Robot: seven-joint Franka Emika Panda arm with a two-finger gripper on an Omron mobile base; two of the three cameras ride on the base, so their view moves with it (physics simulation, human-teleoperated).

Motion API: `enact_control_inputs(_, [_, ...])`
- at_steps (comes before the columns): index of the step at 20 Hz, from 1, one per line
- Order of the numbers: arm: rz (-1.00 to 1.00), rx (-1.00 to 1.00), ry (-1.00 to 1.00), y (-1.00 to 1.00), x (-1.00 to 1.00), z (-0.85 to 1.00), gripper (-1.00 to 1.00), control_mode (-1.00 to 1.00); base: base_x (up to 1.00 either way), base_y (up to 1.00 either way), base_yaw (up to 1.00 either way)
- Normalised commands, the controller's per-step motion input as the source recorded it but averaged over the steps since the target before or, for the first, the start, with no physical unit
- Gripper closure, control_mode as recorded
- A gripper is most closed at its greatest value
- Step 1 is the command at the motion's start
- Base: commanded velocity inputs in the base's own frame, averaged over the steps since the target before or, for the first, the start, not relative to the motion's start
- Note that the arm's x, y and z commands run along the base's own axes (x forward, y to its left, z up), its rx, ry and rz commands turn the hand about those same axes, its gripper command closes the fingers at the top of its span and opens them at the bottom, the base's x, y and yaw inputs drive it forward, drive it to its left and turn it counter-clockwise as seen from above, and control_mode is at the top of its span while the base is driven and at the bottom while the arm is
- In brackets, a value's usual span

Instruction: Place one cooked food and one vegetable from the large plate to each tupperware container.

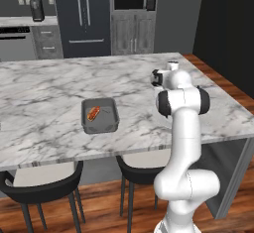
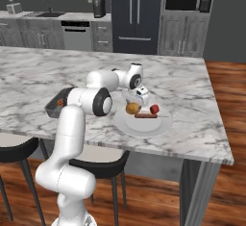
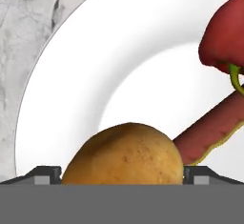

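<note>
Fingers [image 3: 47,173] are spread wide, one at each side of the potato [image 3: 125,154], not squeezing it yet. Gripper [image 2: 138,101] is low over the big white plate [image 2: 144,126]. On the plate w/ the potato: a red pepper [image 2: 154,109] at 3 o'clock and a sausage [image 2: 145,116] at 4. Dark grey tub [image 1: 100,115] on the counter has one hot dog [image 1: 93,112] in it, at 9 o'clock. So 1 cooked food looks done; the plate's veg & sausage are left, I think.
</note>
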Motion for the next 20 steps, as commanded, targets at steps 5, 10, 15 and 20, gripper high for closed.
enact_control_inputs(5, [0.00, 0.00, 0.08, 0.05, -0.56, -0.22, 1.00, -1.00, 0.00, 0.00, 0.00])
enact_control_inputs(10, [0.00, 0.00, 0.03, 0.00, -0.61, -0.18, 1.00, -1.00, 0.00, 0.00, 0.00])
enact_control_inputs(15, [0.00, 0.02, -0.08, -0.01, -0.34, 0.24, 1.00, -1.00, 0.00, 0.00, 0.00])
enact_control_inputs(20, [-0.02, 0.00, -0.20, 0.46, -0.19, 0.48, 1.00, -1.00, 0.00, 0.00, 0.00])
